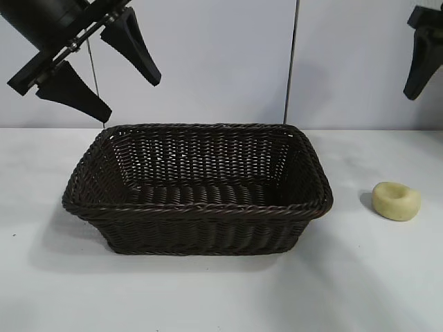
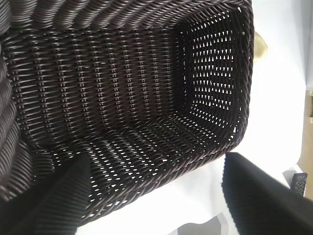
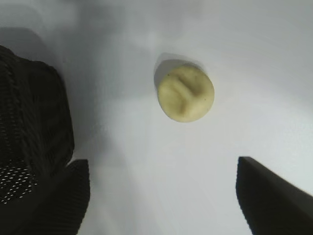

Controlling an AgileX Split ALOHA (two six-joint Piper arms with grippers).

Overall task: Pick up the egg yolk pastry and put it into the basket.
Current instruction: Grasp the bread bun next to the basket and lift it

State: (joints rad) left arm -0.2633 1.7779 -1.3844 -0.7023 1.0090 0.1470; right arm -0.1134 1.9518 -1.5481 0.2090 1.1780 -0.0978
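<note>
1 egg yolk pastry (image 1: 396,200) lies beside the basket (image 1: 197,207).

A smooth white matte tabletop (image 1: 208,297) fills the lower part of the exterior view and carries soft grey shadows. Behind it stands a pale bluish-grey flat wall (image 1: 221,62), meeting the tabletop along a straight horizontal line. A thin dark vertical seam (image 1: 291,62) runs down the wall right of centre, and a second thin dark line (image 1: 93,76) runs down it at left.
</note>
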